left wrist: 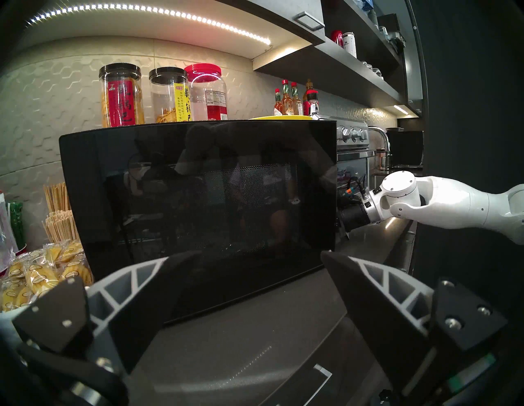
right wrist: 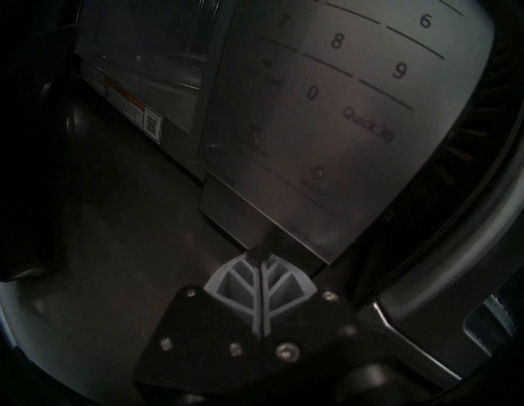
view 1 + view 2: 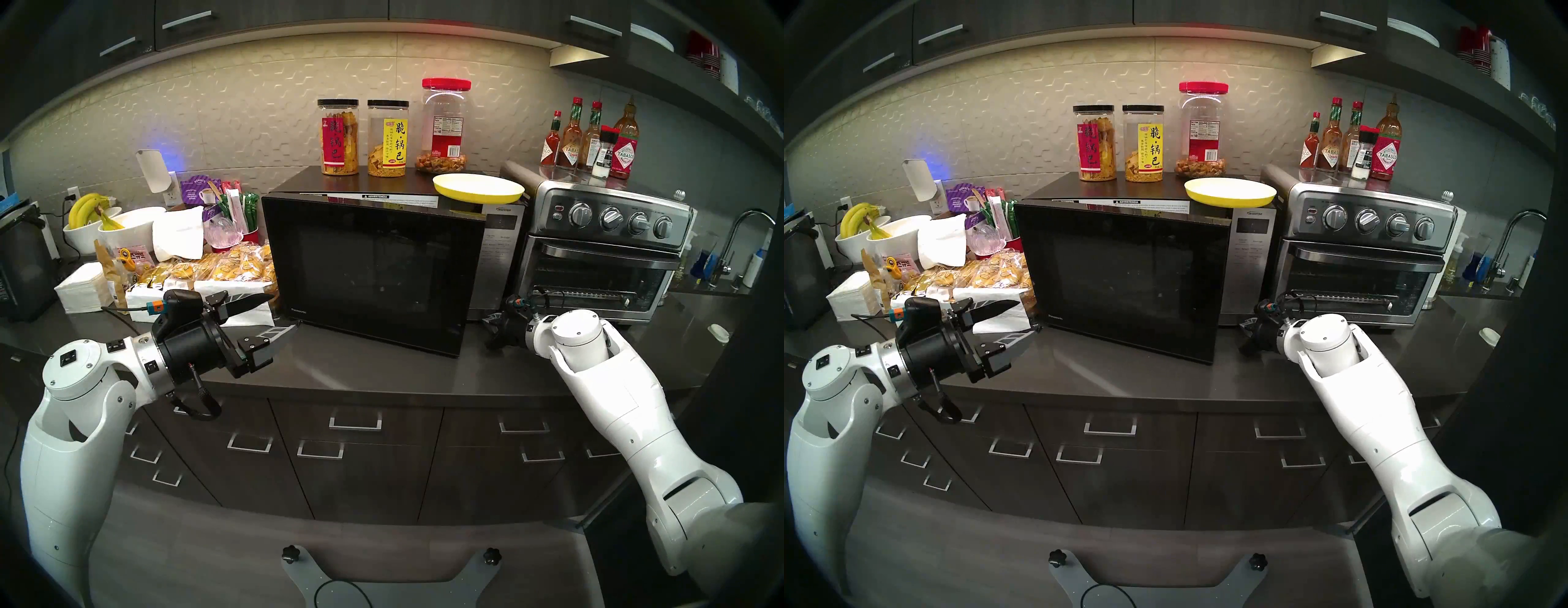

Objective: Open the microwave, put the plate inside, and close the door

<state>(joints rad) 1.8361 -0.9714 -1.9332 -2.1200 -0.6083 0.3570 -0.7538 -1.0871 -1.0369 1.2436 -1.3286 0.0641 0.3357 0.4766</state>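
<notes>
The microwave stands mid-counter with its black glass door ajar, the right edge swung out ahead of the grey control strip. On its top right corner lies the yellow plate, untouched. My left gripper is open near the door's lower left corner, and in its wrist view the door fills the space beyond the fingers. My right gripper is shut on nothing, its tips against the bottom edge of the keypad panel. A stickered inner frame shows behind the door.
A steel toaster oven sits right of the microwave with sauce bottles on top. Three jars stand on the microwave behind the plate. Snack packs, banana bowls and napkins crowd the counter's left side. A faucet is far right.
</notes>
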